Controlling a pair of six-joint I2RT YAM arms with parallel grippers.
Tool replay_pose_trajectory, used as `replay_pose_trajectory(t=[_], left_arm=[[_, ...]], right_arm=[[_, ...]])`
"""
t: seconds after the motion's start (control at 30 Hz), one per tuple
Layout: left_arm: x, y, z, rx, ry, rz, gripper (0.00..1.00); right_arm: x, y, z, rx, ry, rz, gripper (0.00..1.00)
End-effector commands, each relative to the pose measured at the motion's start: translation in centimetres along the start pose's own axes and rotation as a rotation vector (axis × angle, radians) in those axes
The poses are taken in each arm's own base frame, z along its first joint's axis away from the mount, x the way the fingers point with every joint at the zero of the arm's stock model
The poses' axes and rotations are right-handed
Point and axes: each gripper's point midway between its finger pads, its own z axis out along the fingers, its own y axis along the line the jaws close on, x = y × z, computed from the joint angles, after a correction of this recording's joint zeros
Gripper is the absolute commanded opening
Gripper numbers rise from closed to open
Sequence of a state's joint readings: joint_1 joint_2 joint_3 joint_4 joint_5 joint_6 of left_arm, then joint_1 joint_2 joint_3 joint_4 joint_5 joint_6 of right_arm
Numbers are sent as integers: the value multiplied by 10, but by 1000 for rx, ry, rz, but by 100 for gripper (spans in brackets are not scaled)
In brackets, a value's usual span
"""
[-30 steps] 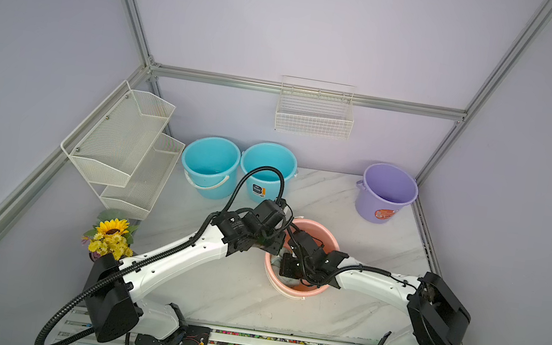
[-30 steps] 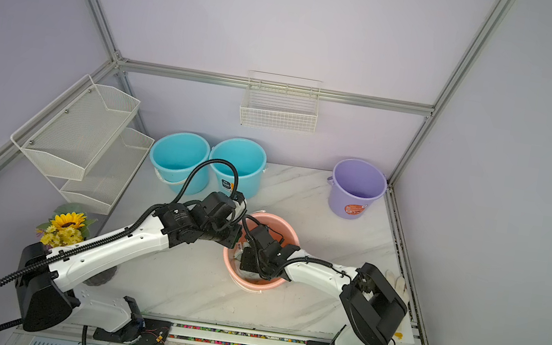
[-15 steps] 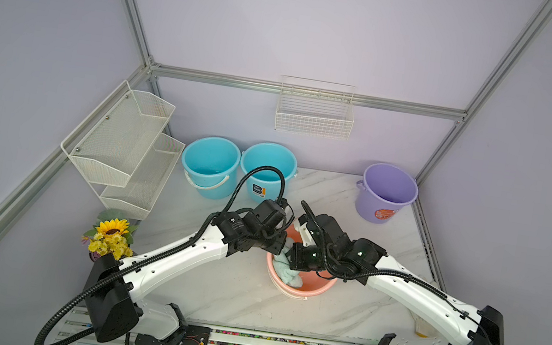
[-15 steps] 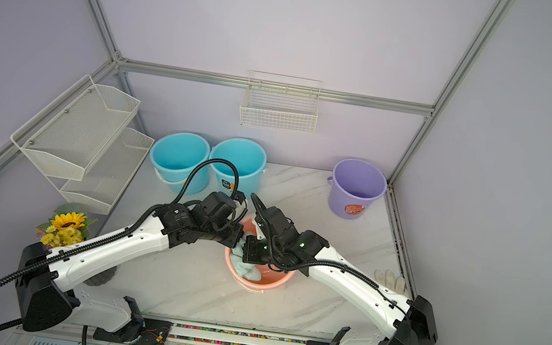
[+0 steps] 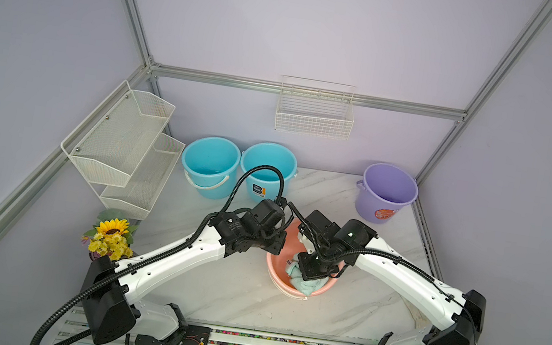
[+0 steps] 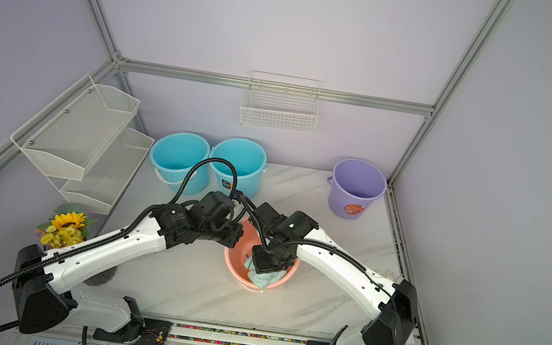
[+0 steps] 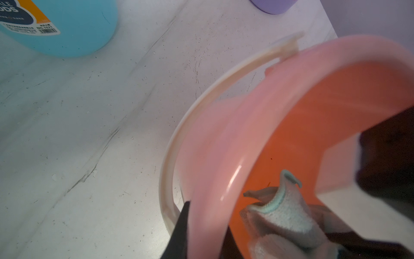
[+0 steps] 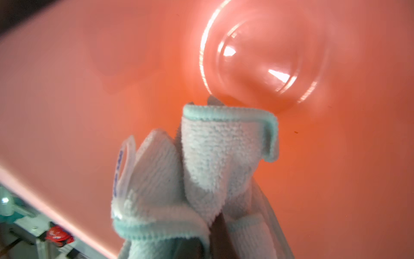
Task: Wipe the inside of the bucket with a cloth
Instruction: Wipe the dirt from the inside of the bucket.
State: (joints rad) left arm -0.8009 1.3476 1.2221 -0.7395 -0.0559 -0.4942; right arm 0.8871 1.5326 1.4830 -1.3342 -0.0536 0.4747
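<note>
Legible marking: "NO.1021" by a barcode on the blue bucket's (image 7: 85, 29) label (image 7: 33, 22); the blue print on the cloth's (image 8: 224, 152) white tag (image 8: 124, 170) and the purple bucket's (image 5: 387, 193) round sticker (image 5: 383, 213) cannot be read. Left gripper (image 7: 206, 235) is clamped on the pink bucket's (image 5: 272, 269) rim. Right gripper (image 5: 311, 275) is closed on the bunched cloth inside that bucket. Against one second ago, the right arm (image 5: 400, 273) stands stretched out rather than folded, and the cloth now shows.
</note>
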Motion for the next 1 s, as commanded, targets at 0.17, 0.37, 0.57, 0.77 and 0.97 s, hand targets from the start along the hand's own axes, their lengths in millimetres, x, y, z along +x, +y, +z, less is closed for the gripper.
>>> replay_pose_trajectory(t=[0.17,0.37,0.57,0.77,0.97], left_arm=[[-24,-19,-17,84,-83,15,0],[-20,-26,-13,121,-53,30,0],[-19,-34,-11,157,-35,35,0],[-19,-37,-11,175,-28,42,0],[-21,-39,-13,182,-32,38,0]], right_arm=[[-21,-68,-43,417,-113,-92,0],[-64,-91,-78,610,-374,-36,0],[-112,-74,-97,530,-688,9,0],[-146,-32,-110,276,-918,-12,0],[-157,6,-102,41,-917,7,0]])
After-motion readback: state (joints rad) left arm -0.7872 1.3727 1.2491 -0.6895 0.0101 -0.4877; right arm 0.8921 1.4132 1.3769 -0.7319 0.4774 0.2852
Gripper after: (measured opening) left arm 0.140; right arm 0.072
